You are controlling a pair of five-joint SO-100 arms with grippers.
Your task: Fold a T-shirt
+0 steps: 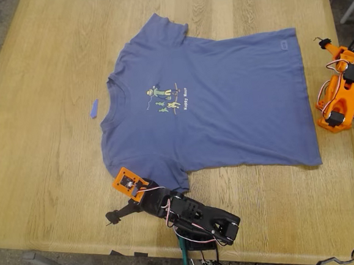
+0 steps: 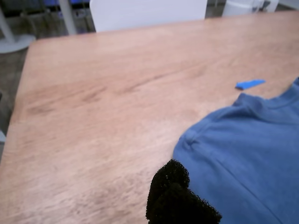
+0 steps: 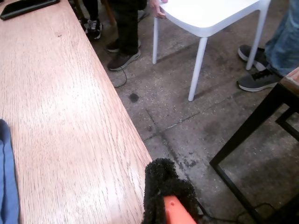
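The T-shirt [image 1: 224, 104] lay flat and unfolded across the table [image 1: 43, 149]; being soft, light cloth, it was probably best pinched at a sleeve or hem. My first gripper [image 1: 113, 216] rested just beside the near sleeve and my second gripper [image 1: 323, 43] at the exterior view's right, well clear; whether either pincer stood apart could not be told.

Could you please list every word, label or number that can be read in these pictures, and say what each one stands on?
"Happy Hour", as best it reads: small white text beside the cartoon figures on the chest of the T-shirt; the letters are tiny, so this reading is uncertain.
Small outlined patch near the shirt's hem corner: too small to read.
Table, blue strip, arms, both wrist views: no readable text.
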